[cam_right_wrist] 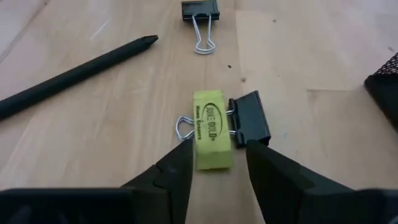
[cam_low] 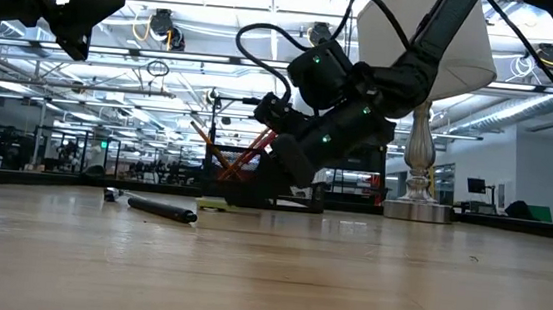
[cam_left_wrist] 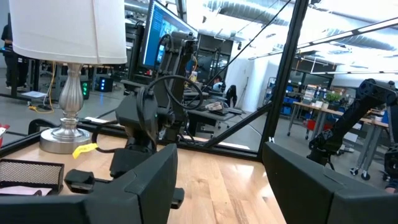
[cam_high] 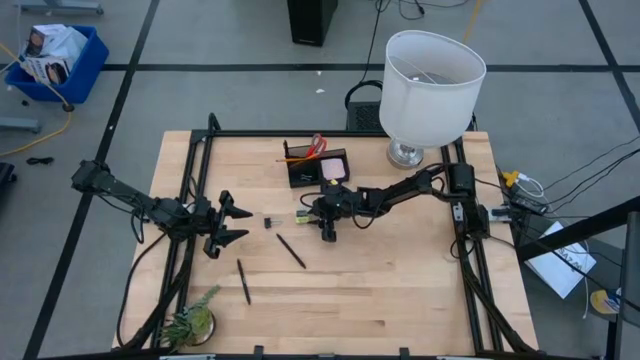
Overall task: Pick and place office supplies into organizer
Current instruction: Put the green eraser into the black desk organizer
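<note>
Closing in on the yellow-green eraser, the right gripper sits low at table centre, its jaws parted either side of the eraser and not yet clenched; a binder clip touches the eraser and another clip lies at 9 o'clock beyond. Left gripper hovers released at 9 o'clock. Two black pens remain loose; scissors and pencils stand in the organizer at 12 o'clock.

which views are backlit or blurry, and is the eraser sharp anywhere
Low view: bright ceiling lights leave the right gripper a dark silhouette. Right wrist view: eraser sharp, print legible, its own fingers soft. Left wrist view: near fingers blurred.
</note>
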Robot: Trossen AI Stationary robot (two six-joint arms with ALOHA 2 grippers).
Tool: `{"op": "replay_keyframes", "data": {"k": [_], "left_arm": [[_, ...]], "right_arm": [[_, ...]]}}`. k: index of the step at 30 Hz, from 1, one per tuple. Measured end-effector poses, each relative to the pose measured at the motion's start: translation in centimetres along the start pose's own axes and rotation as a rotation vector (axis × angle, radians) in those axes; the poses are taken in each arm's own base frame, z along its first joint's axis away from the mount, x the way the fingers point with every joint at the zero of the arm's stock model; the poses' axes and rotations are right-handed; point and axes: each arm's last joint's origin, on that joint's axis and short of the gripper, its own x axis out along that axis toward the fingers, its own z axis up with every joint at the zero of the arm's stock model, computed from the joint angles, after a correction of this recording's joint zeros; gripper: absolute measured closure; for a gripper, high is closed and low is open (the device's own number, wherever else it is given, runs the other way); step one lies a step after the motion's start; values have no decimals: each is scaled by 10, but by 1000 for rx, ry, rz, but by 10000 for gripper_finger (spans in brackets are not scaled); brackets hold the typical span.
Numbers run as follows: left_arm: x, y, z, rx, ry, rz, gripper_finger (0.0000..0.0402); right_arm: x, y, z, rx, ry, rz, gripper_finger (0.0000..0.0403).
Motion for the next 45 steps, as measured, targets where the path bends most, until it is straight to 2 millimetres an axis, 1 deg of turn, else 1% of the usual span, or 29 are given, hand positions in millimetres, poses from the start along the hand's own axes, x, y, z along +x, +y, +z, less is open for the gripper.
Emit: {"op": "replay_keyframes", "data": {"k": [9,17,20,26,29,36,40,45], "left_arm": [[0,0,0,0,0,0,158],[0,0,0,0,0,0,158],[0,0,0,0,0,0,158],[0,0,0,0,0,0,158],[0,0,0,0,1,0,158],[0,0,0,0,0,0,158],[0,0,0,0,0,0,158],[0,0,0,0,0,0,158]], "right_arm": [[19,7,-18,-19,1,15,262],[19,6,-19,-7,11,-2,266],[19,6,-19,-10,11,1,284],[19,7,-18,-31,0,3,337],[19,7,-18,-33,-8,1,351],[16,6,-12,-14,-34,-4,339],[9,6,-5,-13,-37,-8,340],[-1,6,11,-24,-97,-14,344]]}}
